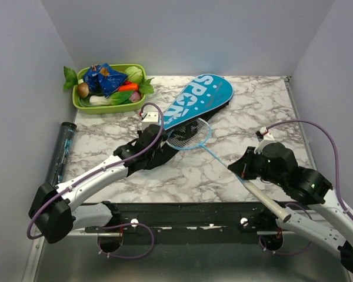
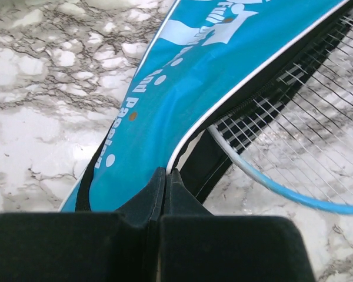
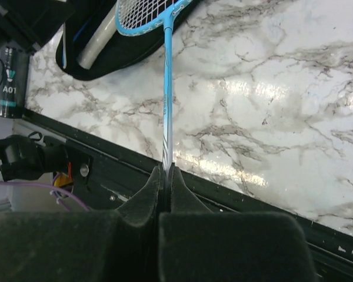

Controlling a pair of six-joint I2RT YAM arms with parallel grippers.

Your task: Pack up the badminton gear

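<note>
The left gripper [image 2: 166, 174] is pinching the open lip of the blue cover [image 1: 203, 97], lying centre-far on the bench [image 1: 265, 117]; the right gripper [image 3: 166, 170] is clamping the racket [image 1: 220, 158] by its shaft, head at the mouth; next, I judge, comes pushing it far-left inside.

Grey-veined white marble counter [image 1: 253, 117], glossy. Noted on it: green tray [image 1: 115, 107] of toy vegetables in the far left corner, blue cover [image 1: 203, 94] lettered "SPORT" set diagonally mid-counter. Light-blue racket [image 1: 190, 134] head at the cover's open mouth, shaft slanting near-right; dark clear tube [image 1: 62, 150] along the left edge.
</note>
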